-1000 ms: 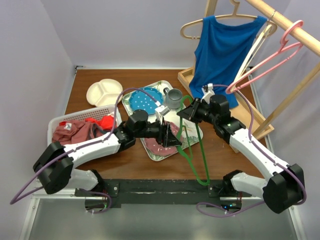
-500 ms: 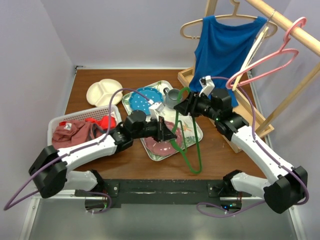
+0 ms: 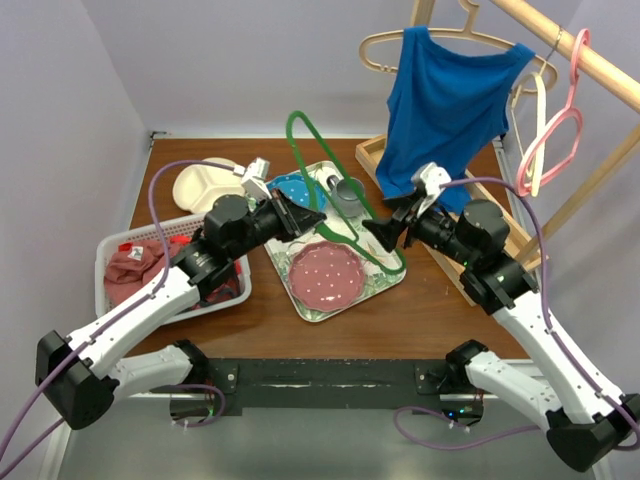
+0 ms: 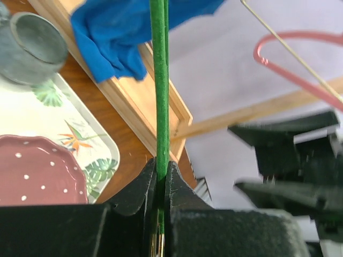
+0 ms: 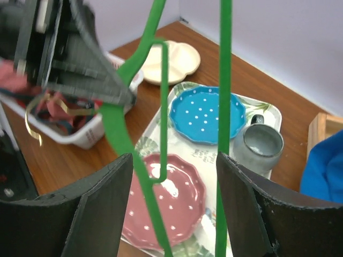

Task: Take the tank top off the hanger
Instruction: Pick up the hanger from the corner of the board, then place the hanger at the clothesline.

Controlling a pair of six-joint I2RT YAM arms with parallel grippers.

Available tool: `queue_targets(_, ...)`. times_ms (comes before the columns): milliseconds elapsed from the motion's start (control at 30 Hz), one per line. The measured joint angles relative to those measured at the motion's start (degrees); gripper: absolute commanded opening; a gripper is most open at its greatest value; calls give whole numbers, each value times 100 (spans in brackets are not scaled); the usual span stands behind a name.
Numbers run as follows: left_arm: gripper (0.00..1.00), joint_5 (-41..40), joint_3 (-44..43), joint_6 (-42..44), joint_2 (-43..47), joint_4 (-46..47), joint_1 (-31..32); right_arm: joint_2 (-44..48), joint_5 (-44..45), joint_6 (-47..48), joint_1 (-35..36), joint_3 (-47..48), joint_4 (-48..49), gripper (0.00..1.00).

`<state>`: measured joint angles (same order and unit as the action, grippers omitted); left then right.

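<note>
The blue tank top (image 3: 445,105) hangs sleeveless on a pale hanger (image 3: 380,40) from the wooden rail (image 3: 600,72) (hem drooping low), while the left gripper (image 4: 161,170) clamps a green hanger (image 4: 158,80) and the right gripper (image 5: 174,166) holds its fingers apart.

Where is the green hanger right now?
The green hanger is mid-table in the overhead view, slanting above the tray, pinched in the left claw; its bars pass between the fingers of the open right claw.
</note>
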<state>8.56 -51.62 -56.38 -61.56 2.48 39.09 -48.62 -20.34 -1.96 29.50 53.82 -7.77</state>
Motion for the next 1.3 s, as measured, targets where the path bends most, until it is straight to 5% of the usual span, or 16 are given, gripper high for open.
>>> queue_targets(500,0,-1436,-656,-1040,299,-1126,-52,-544,1443,1829,1545,-442,-61,65)
queue_targets(667,0,-1504,-656,-1217,411,-1327,-52,-857,2190,2249,1814,-450,291,45)
queue_targets(833,0,-1541,-610,-1318,638,-1458,-52,-988,2647,2542,1947,-498,680,5)
queue_targets(900,0,-1556,-560,-1357,758,-1429,-55,-979,2616,2732,2026,-531,748,0)
queue_targets(967,10,-1561,-503,-1344,861,-1434,-79,-977,2546,2922,2127,-568,798,0)
queue_targets(1067,54,-1482,-420,-1086,931,-1351,-83,-968,2494,3042,2124,-568,776,0)
queue_targets(1167,67,-1211,-474,-20,949,-1333,-87,-870,2465,3012,2068,-568,527,0)
queue_targets(1300,71,-1226,-708,1443,988,-1609,-94,-719,2179,2734,2006,-538,166,0)
